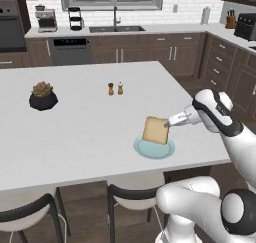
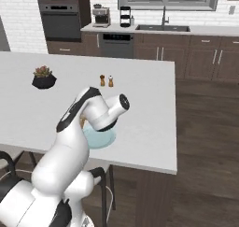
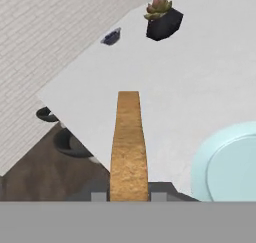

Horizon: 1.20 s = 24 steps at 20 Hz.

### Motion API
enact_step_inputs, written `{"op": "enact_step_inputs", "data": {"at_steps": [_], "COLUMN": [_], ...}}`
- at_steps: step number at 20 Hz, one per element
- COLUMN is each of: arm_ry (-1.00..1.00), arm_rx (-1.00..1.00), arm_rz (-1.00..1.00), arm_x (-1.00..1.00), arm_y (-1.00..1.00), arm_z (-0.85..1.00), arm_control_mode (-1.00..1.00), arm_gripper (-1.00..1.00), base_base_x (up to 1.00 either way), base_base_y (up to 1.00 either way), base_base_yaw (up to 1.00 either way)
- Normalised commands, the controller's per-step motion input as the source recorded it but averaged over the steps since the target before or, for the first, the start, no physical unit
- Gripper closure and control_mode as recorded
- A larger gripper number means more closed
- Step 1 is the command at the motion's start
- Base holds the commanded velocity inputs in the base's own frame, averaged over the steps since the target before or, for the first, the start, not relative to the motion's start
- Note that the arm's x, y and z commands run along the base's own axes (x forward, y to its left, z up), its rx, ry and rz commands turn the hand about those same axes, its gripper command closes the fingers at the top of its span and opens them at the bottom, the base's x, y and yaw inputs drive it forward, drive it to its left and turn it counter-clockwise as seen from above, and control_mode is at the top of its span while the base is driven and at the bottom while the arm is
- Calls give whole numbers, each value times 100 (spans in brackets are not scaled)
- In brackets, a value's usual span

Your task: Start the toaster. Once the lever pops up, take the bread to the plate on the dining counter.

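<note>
One slice of bread [image 1: 155, 130] hangs upright in the gripper [image 1: 167, 124], held edge-on by its right side just above the plate [image 1: 154, 148]. In the hand view the bread [image 3: 128, 142] runs straight up from between the two finger tips, which sit tight against its crusty edge on either side, so the jaws are closed on the slice with only its thickness between them. The plate [image 3: 227, 164] shows there as a pale blue-green round at the right, beside the slice rather than under it in that tilted view.

From the left base view the bread's lower edge is close over the plate; whether it touches cannot be told. The plate lies on the dining counter [image 1: 85, 117], near its near right corner. Farther left on the same white top stands a dark faceted pot with a succulent [image 1: 43, 96], and toward the far middle stand two small brown shakers [image 1: 115, 89] side by side.

In the right base view the arm's white body covers the far and left edge of the plate [image 2: 100, 138], leaving most of it showing. Dark stools [image 1: 125, 197] are tucked under the counter's near edge.
</note>
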Motion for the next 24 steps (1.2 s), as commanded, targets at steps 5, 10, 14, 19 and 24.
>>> {"op": "enact_step_inputs", "data": {"at_steps": [5, 10, 14, 19, 24], "arm_ry": [2, 2, 0, 0, 0], "arm_rx": [-6, -9, -9, -8, -5], "arm_rz": [1, 0, -1, -1, 0], "arm_x": [0, 7, 13, 16, 41], "arm_y": [0, 0, 0, 0, 0], "arm_z": [-49, -55, -23, -30, -15], "arm_control_mode": [-100, -100, -100, -100, -100], "arm_gripper": [100, 100, 100, 100, 100], "base_base_x": [0, 0, 0, 0, 0], "base_base_y": [0, 0, 0, 0, 0], "base_base_yaw": [0, 0, 0, 0, 0]}}
